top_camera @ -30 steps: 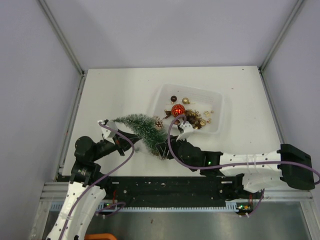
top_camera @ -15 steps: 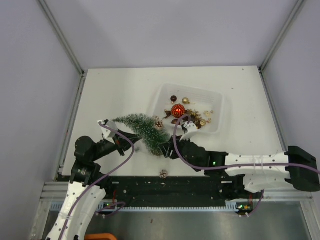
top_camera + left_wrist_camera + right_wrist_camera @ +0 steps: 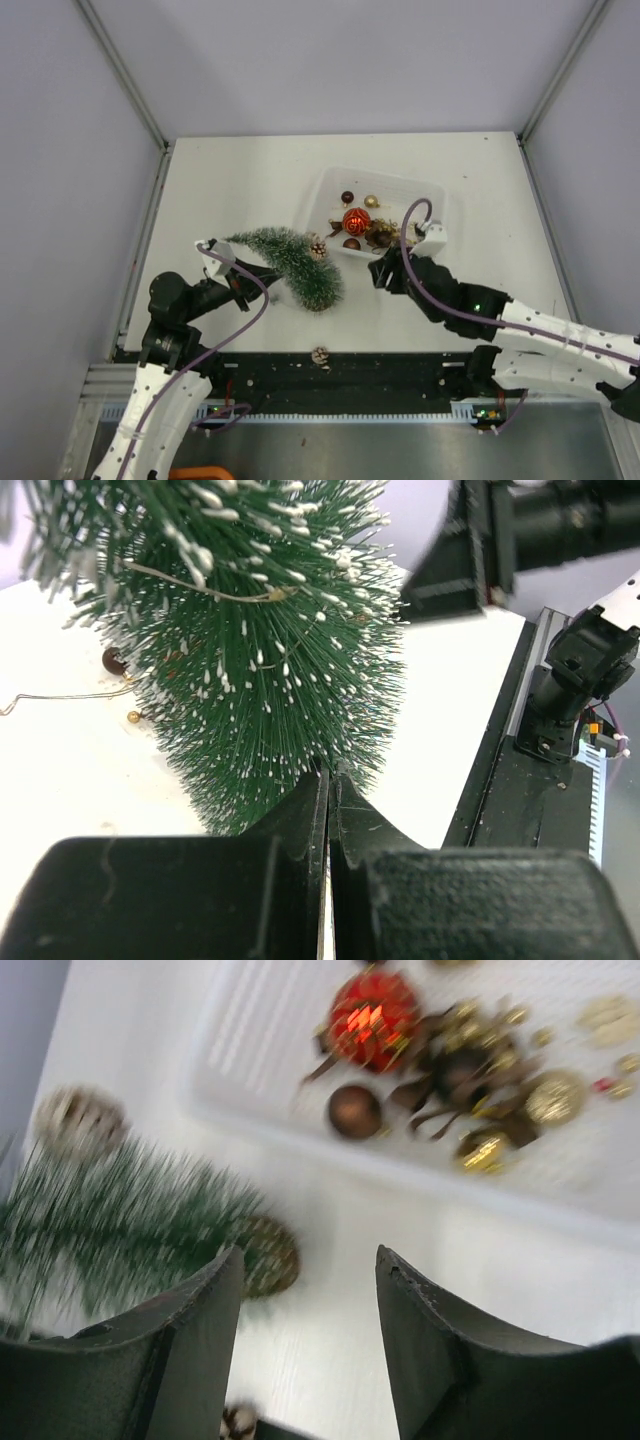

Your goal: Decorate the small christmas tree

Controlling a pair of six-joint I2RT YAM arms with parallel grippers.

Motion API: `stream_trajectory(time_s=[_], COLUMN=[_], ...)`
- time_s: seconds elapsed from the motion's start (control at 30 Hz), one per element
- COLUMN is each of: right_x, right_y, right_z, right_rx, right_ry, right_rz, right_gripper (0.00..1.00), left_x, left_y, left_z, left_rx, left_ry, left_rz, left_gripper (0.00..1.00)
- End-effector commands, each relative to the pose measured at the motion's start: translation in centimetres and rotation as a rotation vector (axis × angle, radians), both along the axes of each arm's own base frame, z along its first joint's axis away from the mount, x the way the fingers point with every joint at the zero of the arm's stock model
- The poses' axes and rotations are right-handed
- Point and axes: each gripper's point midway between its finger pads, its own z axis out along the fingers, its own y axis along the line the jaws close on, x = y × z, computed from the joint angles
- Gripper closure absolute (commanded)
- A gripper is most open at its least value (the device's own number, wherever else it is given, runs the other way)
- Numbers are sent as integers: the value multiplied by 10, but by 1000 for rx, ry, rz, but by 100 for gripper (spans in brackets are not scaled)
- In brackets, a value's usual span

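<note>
Left hand (image 3: pixel 327 772) is clamped fully shut, tips right in the bristles of the small christmas tree (image 3: pixel 295 262). Can't tell if it's actually pinching any. The tree's just left of the white tray (image 3: pixel 412 190), tip pointing left. Right hand (image 3: pixel 310 1260) is spread open with nothing in it, hanging by the tray's near edge.

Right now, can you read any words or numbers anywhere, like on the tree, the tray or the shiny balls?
None: no word, number or sign can be read in any view.
The tree, the tray and the red ball show no writing.
The left arm and the right arm show no readable label either.
</note>
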Motion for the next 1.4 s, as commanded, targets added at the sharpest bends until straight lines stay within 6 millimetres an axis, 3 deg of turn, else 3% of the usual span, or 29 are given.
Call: stream_trajectory(time_s=[0.0,0.1,0.17,0.3,0.4,0.7,0.87,0.97,1.07,1.2,1.37], right_x=[50,94,120,156,166,186,194,200,205,208,199], right_y=[-40,-59,-64,-64,-60,-57,-61,-67,-70,-75,-82], right_z=[24,32,26,-14,-39,-87,-107,-100,-81,-43,19], right_rx=[-74,-96,-95,-190,-225,-298,-342,-355,-348,-317,-259], right_ry=[30,69,133,286,339,373,388,351,299,209,102], right_rz=[-93,-127,-117,-105,-109,-109,-129,-168,-190,-217,-236], right_gripper=[44,43,43,45,47,48,61,73,86,99,100], left_x=[-1,-1,-1,0,4,9,10,11,11,10,9], left_y=[0,1,1,2,2,2,1,2,2,2,3], left_z=[19,19,18,16,12,1,0,2,2,3,4], left_rx=[-6,-6,-5,-9,-11,-8,-10,-11,-12,-18,-26], left_ry=[-48,-46,-43,-37,-20,21,29,25,26,21,20], left_rz=[1,7,10,22,34,39,41,44,44,47,56], left_gripper=[100,100,100,100,100,100,100,100,100,100,100])
